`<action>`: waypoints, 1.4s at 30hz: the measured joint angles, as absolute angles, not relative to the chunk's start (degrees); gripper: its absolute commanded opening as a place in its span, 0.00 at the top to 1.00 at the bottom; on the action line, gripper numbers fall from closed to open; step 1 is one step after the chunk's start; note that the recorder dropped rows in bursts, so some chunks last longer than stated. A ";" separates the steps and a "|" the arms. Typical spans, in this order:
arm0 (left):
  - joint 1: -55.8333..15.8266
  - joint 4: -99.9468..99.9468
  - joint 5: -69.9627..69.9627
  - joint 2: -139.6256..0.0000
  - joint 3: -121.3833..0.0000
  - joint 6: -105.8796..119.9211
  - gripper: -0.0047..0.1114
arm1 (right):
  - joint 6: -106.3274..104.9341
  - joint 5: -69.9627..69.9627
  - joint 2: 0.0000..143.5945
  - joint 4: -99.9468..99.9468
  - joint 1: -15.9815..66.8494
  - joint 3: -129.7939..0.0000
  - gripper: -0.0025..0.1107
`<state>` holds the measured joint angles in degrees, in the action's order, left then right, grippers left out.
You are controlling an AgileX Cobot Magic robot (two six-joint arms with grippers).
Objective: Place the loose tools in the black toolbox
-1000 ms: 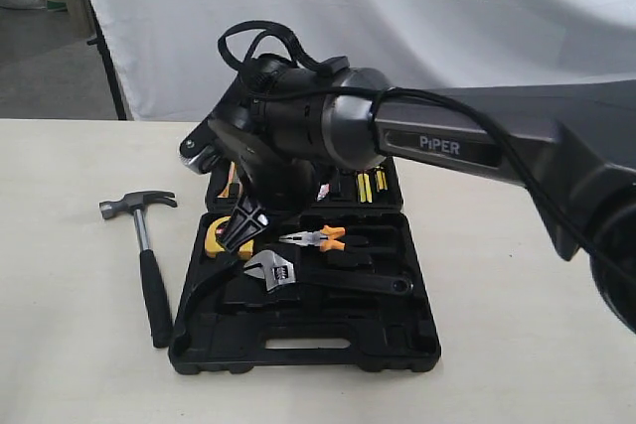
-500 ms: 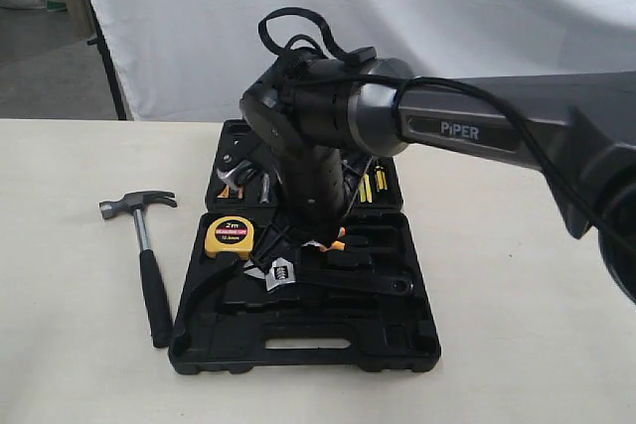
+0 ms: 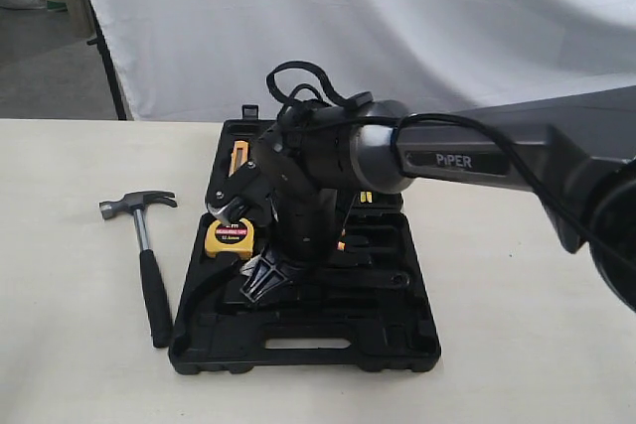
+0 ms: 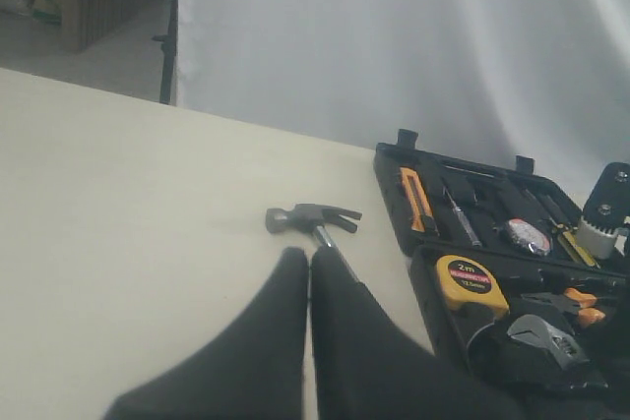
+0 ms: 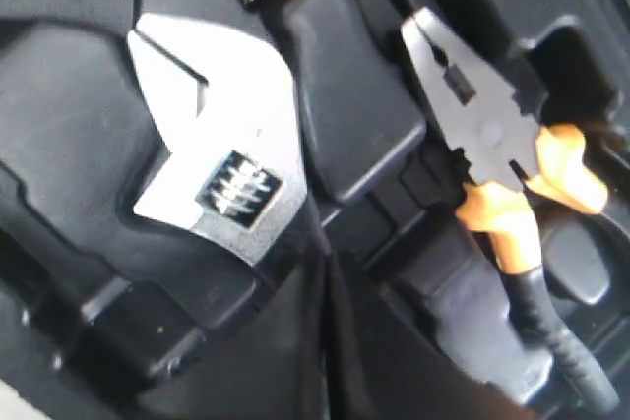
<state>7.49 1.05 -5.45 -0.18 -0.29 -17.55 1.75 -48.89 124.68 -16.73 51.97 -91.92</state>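
The black toolbox (image 3: 417,345) (image 4: 386,194) lies open on the table. The silver adjustable wrench (image 5: 221,154) (image 4: 541,336) rests in its front half. My right gripper (image 3: 266,283) (image 5: 325,261) points down into the box, shut, tips against the wrench's handle just behind the head, nothing between the fingers. The claw hammer (image 3: 149,265) (image 4: 310,217) lies on the table left of the box. The small tape roll (image 4: 529,236) sits in the rear half. My left gripper (image 4: 310,261) is shut and empty, hovering short of the hammer's head; the exterior view does not show it.
A yellow tape measure (image 3: 230,237) (image 4: 471,282) and orange-handled pliers (image 5: 497,179) (image 4: 581,302) sit in the box's recesses. An orange utility knife (image 4: 415,199) lies in the rear half. A white backdrop (image 3: 397,17) hangs behind the table.
My right gripper went from open to shut, swung over the box and came down onto the wrench, hiding it in the exterior view. Hammer and toolbox have not moved.
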 measured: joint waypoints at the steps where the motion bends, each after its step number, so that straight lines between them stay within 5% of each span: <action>1: 7.49 1.05 -5.45 -0.18 -0.29 -17.55 0.95 | 1.75 -48.01 124.81 -16.73 51.97 -91.92 0.98; 42: 7.49 1.05 -5.45 -0.18 -0.29 -17.55 0.95 | 3.32 -48.05 126.28 -21.10 49.71 -93.96 0.98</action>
<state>7.49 1.05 -5.45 -0.18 -0.29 -17.55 3.32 -48.05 126.28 -21.10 49.71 -93.96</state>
